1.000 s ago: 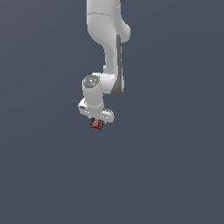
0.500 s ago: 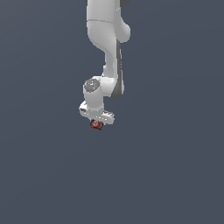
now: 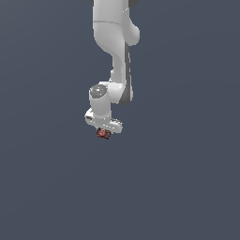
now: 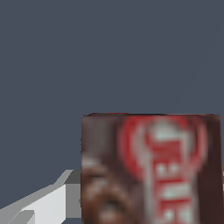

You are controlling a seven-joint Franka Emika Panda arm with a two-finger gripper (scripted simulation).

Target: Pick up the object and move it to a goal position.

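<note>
The object is a small dark red box with white lettering. It hangs just under the white gripper, which is shut on it, at the middle of the exterior view. In the wrist view the object looms large and blurred, showing red and white lettering and a brownish mark. One pale finger shows beside it; the other finger is hidden behind the box.
The white arm reaches down from the top of the exterior view. Around it there is only a plain dark blue-grey background, and no goal marker shows.
The arm and gripper have shifted a little lower, carrying the object along. The grip looks unchanged.
</note>
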